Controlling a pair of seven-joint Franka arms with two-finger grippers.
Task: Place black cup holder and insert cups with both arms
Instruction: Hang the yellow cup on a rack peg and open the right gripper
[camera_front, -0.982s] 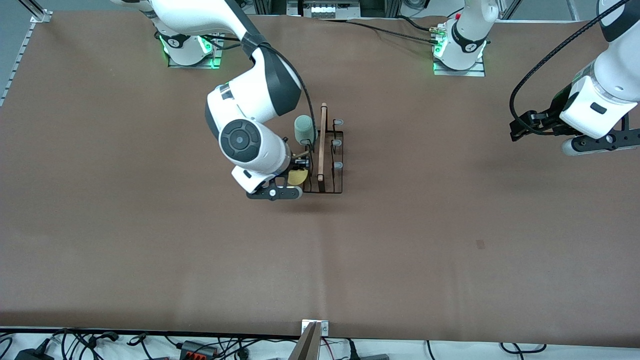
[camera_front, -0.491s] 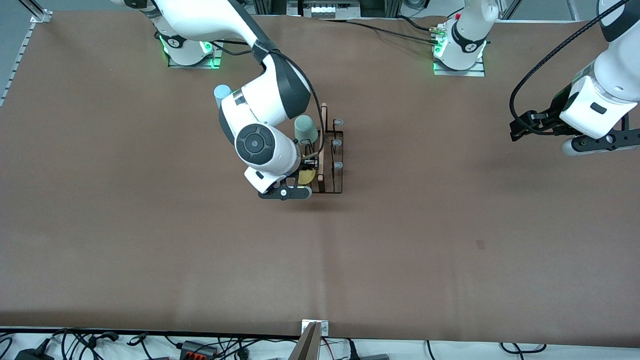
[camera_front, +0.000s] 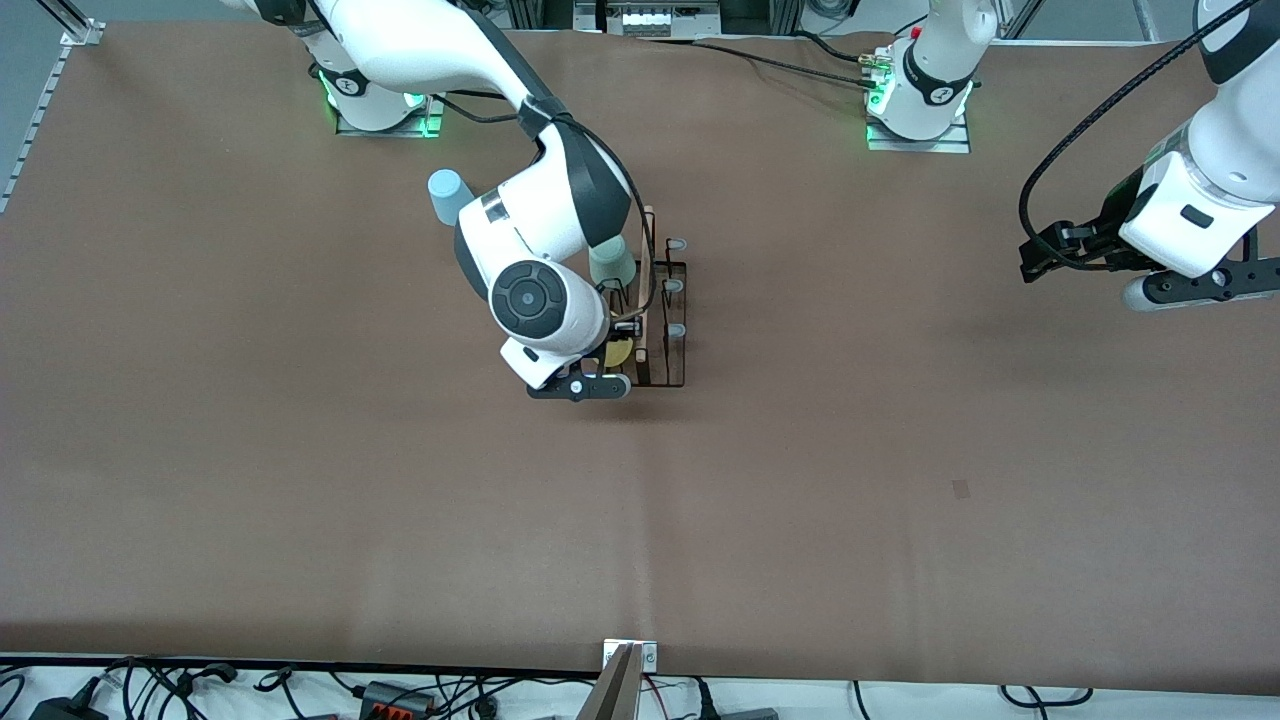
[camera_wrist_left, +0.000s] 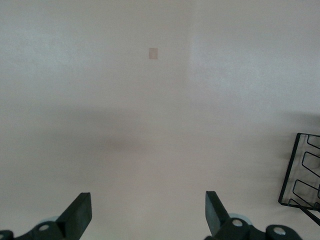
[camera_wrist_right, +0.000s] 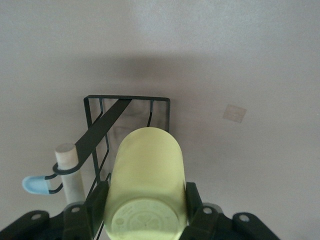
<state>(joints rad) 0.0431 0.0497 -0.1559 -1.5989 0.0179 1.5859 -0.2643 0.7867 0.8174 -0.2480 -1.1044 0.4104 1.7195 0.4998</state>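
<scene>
the light blue cup (camera_front: 448, 196) stands alone on the brown table (camera_front: 300, 480), toward the right arm's end and near that arm's base, apart from everything else.

next along, the right arm (camera_front: 470, 60) reaches down over the black cup holder (camera_front: 662, 330), which sits near the middle of the table. the right gripper (camera_front: 612, 352) is over the holder's end nearest the front camera, on the side toward the right arm, its jaws clamped on the yellow cup (camera_wrist_right: 145, 185) (the wrist view shows a black finger (camera_wrist_right: 194, 202) pressed to each side of the cup, whose base faces the lens). a round moulded mark shows on that base, but no writing in it can be read.

the mint green cup (camera_front: 612, 262) sits upside down on the holder, at the end farther from the front camera, beside the wooden rod (camera_front: 646, 290). three pale capped prongs (camera_front: 675, 286) stand bare on the side toward the left arm.

the left arm (camera_front: 1215, 140) waits at its own end of the table, the left gripper (camera_wrist_left: 148, 215) over bare table with jaws spread wide and nothing between them.
</scene>
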